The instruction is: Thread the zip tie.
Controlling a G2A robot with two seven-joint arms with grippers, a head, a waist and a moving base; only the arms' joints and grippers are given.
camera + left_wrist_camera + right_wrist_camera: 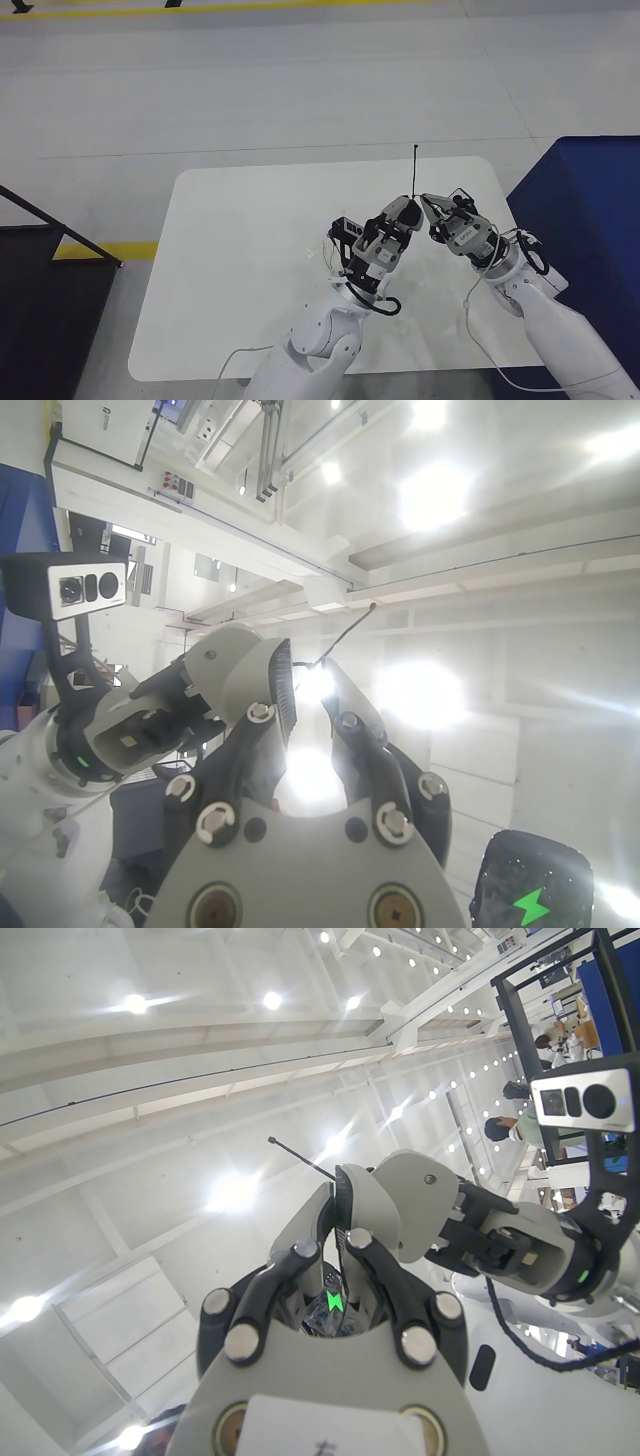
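A thin black zip tie [415,170] stands upright above the white table [230,280], its small head on top. My right gripper [428,203] is shut on the strap. In the right wrist view the zip tie [300,1158] runs down between the pressed pads of the right gripper [331,1190]. My left gripper [408,208] sits right beside it on the left. In the left wrist view the left gripper [310,685] has its fingers apart, with the zip tie [350,630] rising past their tips. Glare hides any contact there.
A tall blue cabinet [590,200] stands against the table's right side, close to the right arm [520,280]. A black frame [50,300] stands off the table to the left. The table's left half is bare white surface.
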